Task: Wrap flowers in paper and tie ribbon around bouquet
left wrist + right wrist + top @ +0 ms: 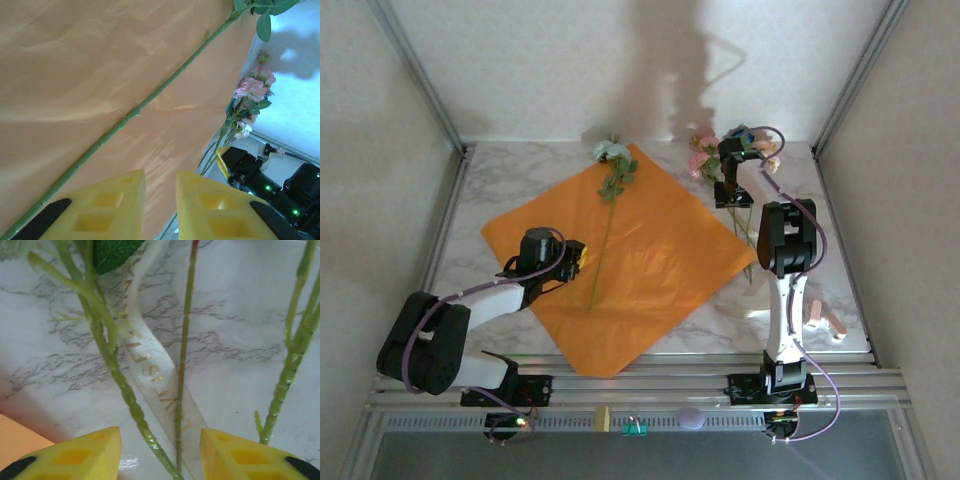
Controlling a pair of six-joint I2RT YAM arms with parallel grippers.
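- The left tool hangs over the 9 o'clock side of the paper. Its jaws are narrow, with nothing between them.
- The lone flower lies on the sheet just beside that tool, head at the 12 o'clock corner and stem running toward 6 o'clock.
- Risk here: the sheet looks thin and loose on the tabletop. A tool pressing or sliding on it could crease it or drag it, and the flower would roll off line.
- The other flowers lie off the paper at 1 o'clock, stems pointing toward 5 o'clock.
- The right tool stands over those stems with its jaws wide, holding nothing. Two thin stems and the ribbon lie in the gap.
- Risk here: closing now could pinch the ribbon along with a stem, or catch two stems at once. That would pull the bunch askew and tug the ribbon out of place.
- In the way: neighbouring stems crowd both sides of the jaws, and the ribbon runs under them.
- Small peach pieces lie at 4 o'clock, well apart from the work.
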